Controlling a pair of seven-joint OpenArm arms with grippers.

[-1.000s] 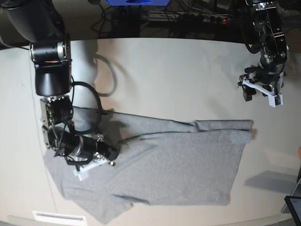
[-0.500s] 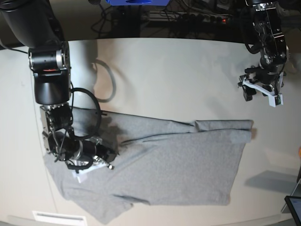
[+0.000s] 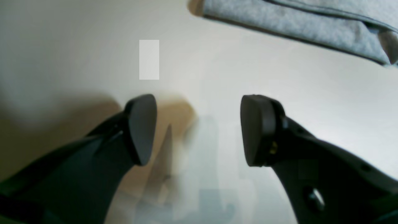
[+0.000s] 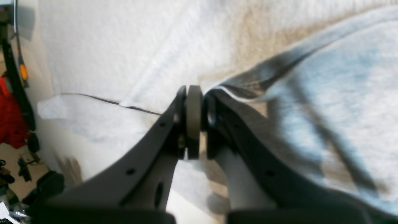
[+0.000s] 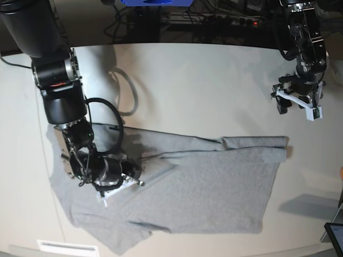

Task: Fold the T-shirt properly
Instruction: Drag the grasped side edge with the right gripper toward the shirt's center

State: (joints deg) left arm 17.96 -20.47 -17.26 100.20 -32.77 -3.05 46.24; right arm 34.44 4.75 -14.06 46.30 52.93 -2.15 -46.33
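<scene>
The heather-grey T-shirt (image 5: 214, 187) lies spread on the pale table (image 5: 203, 91), plain side up, with a folded band along its far edge; no lettering shows. My right gripper (image 5: 138, 179) is low over the shirt's left part. In the right wrist view it (image 4: 194, 121) is shut on a raised fold of the grey fabric (image 4: 326, 93). My left gripper (image 5: 297, 108) hovers above the bare table, beyond the shirt's right corner. In the left wrist view it (image 3: 199, 130) is open and empty, and the shirt's edge (image 3: 295, 21) lies ahead of it.
A black cable (image 5: 126, 91) loops out from the right arm's wrist. A dark screen corner (image 5: 335, 233) sits at the lower right edge. A white label (image 5: 67, 248) lies at the table's front left. Cables and dark gear (image 5: 214, 21) run behind the far edge.
My right arm has shifted a little to the right, pulling the pinched fold of shirt with it. The left arm has not moved.
</scene>
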